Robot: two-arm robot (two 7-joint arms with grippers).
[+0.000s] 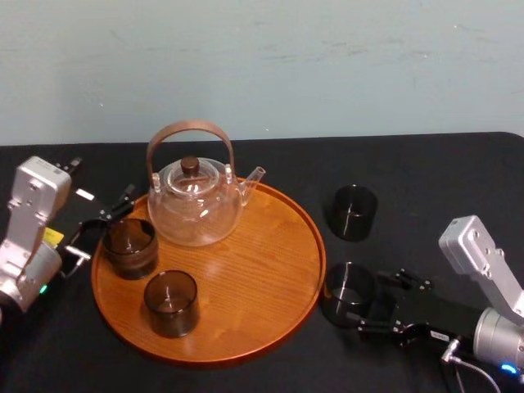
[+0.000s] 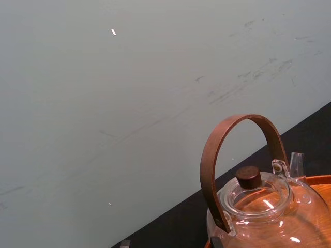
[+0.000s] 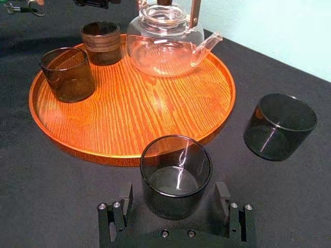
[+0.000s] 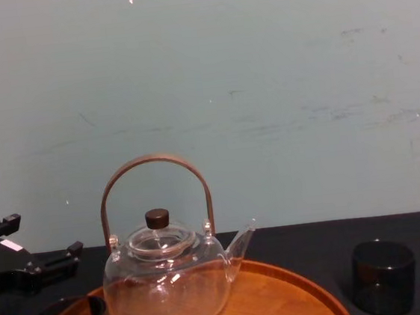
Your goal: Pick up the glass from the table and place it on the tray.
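On the black surface (image 3: 46, 201), just off the right rim of the round wooden tray (image 3: 129, 113), the dark glass tumbler (image 3: 176, 170) stood upright between the fingers (image 3: 223, 199) of the right gripper (image 3: 173, 190). They were spread wide on either side of it with small gaps showing, gripping nothing. A second dark tumbler (image 3: 279, 126) stood on the surface nearby, farther back. On the tray were a clear glass teapot (image 3: 165, 41) with a brown arched handle and two more dark tumblers (image 3: 67, 72). The left gripper (image 1: 98, 229) sat at the tray's left rim, beside the rear one of those tumblers, its fingers apart and holding nothing.
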